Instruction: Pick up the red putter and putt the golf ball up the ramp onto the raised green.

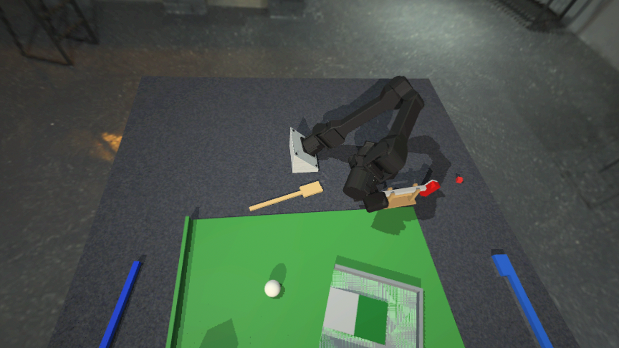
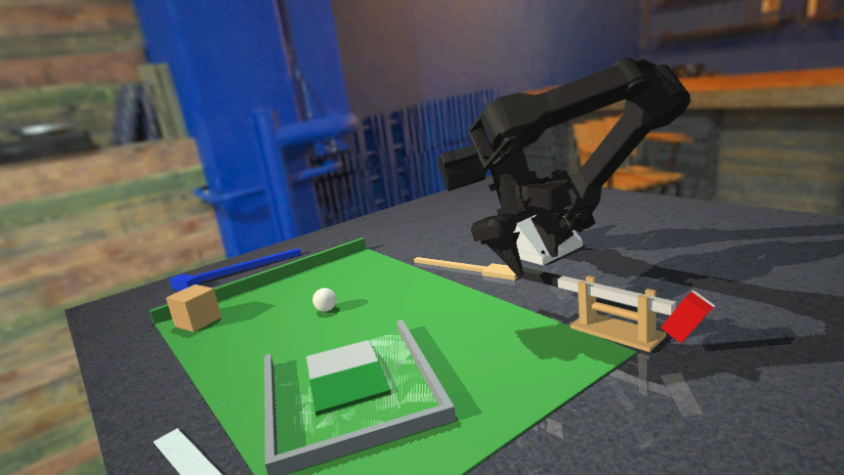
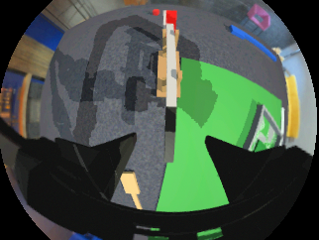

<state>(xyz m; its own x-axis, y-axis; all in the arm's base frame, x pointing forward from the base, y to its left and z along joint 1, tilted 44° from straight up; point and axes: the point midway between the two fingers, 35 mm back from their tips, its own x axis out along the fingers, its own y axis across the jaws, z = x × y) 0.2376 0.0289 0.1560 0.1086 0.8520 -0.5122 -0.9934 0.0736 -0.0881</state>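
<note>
The red putter [image 1: 429, 188] [image 2: 687, 317] [image 3: 171, 20] has a red head, white shaft and black grip. Its shaft rests across a wooden stand [image 1: 400, 203] [image 2: 613, 336] [image 3: 162, 74]. My gripper [image 2: 535, 265] [image 3: 171, 137] is open and empty, pointing down, with its fingertips either side of the black grip in the wrist view. Their exact height over it is unclear. In the top view the arm hides the grip. The white golf ball [image 1: 272, 288] [image 2: 323, 300] sits on the turf. The light grey ramp [image 1: 342, 311] [image 2: 342, 357] adjoins the dark raised green [image 1: 371, 319] [image 2: 351, 386].
A grey border [image 1: 420, 316] [image 2: 359, 443] surrounds part of the green. A wooden mallet [image 1: 312, 189] [image 2: 500, 272] [image 3: 130, 183] lies near the arm base. A dark green wall [image 1: 178, 290] edges the turf. A wooden block [image 2: 193, 308], a red cube [image 1: 459, 179] [image 3: 156, 12] and blue clubs lie farther out.
</note>
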